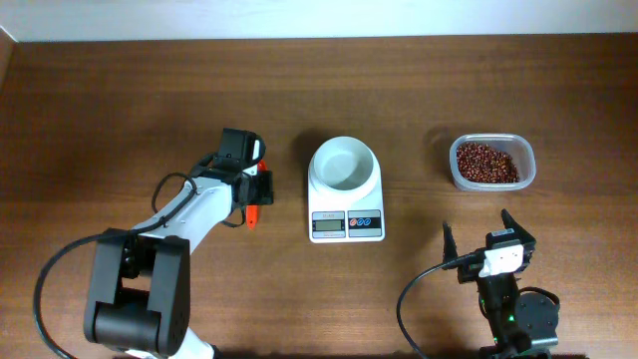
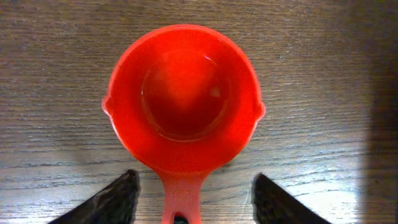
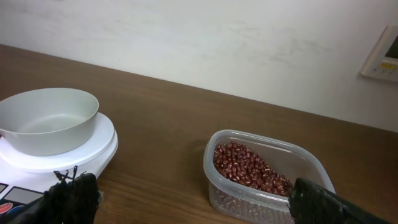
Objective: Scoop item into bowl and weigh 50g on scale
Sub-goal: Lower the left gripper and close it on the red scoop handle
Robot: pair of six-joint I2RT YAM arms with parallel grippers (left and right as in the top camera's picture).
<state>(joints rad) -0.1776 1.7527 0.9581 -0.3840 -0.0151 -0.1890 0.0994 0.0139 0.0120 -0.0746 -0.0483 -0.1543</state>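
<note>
The brown worktop (image 1: 120, 90) carries everything in a loose row. The white scale (image 1: 346, 224) stands between the two arms, with the white bowl (image 1: 344, 165) on its platform. No beans show in the bowl.

The clear tub (image 3: 268, 139) sits just ahead of the right fingers (image 3: 71, 199), right of centre in their gap. These are spread as wide as they go and grasp nothing.

The red scoop (image 2: 183, 93) lies flat on the wood under the left arm. Its round cup, empty and mouth up, is straight ahead of the left fingers (image 2: 115, 199), and its handle runs back along the midline between them. They stand released, one on each side of the handle, with bare wood showing on both sides, so nothing is grasped.

The beans (image 3: 249, 168) are all in the tub, beyond the scale from the left fingers and much nearer the right ones.

I'd judge the next move hinges on that handle. It is already lined up for a straight pinch by the left arm, which must then reach past the scale to the beans.
</note>
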